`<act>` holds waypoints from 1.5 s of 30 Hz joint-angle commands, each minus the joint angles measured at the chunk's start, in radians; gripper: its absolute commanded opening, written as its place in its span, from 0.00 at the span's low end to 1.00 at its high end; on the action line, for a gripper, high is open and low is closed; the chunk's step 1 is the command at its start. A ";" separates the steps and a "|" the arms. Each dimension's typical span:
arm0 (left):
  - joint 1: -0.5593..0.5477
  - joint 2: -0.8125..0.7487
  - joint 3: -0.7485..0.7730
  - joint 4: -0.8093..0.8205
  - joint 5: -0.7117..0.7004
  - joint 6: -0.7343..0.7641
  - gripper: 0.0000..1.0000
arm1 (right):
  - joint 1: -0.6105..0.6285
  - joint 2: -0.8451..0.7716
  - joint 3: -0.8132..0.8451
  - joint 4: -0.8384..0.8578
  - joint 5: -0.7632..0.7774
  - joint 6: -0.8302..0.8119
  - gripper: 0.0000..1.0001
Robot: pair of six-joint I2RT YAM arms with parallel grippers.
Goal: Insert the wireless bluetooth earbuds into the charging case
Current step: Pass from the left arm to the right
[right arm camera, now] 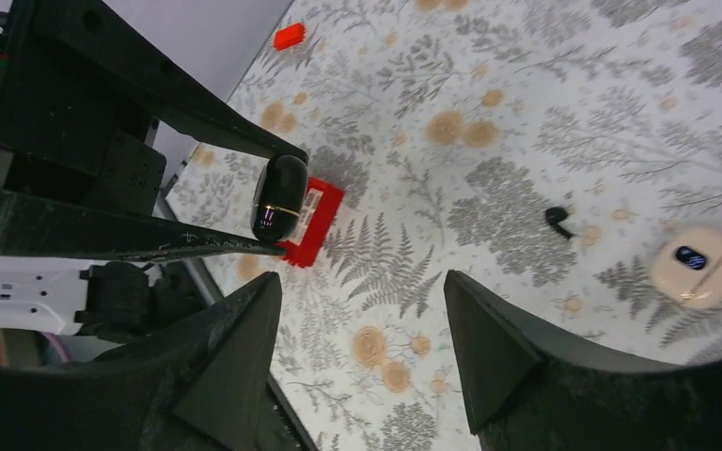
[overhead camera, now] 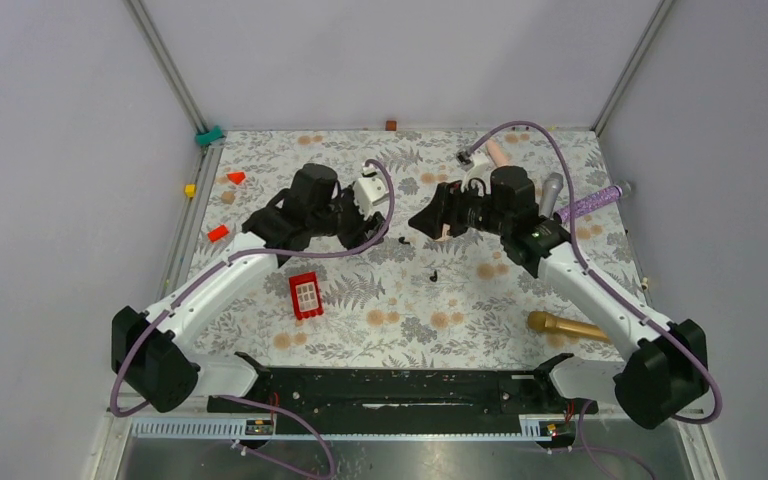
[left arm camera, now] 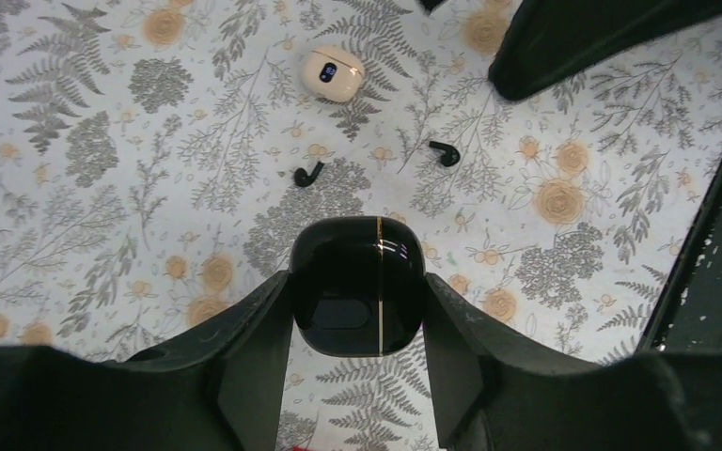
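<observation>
My left hand is clamped on the black charging case, with a finger pressed to each of its sides, and holds it clear of the bench. A thin gold line runs across the case's glossy shell. The two black earbuds lie loose on the floral surface beyond it, apart from each other; the second earbud is off to the right. A beige case with a small lit display sits farther out. My right hand hangs spread wide with nothing between its fingers. In its wrist view a red block shows just behind the held case.
</observation>
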 commanded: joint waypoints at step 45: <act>-0.087 -0.017 -0.046 0.102 0.210 -0.050 0.98 | 0.089 0.076 -0.077 0.259 -0.186 0.094 0.20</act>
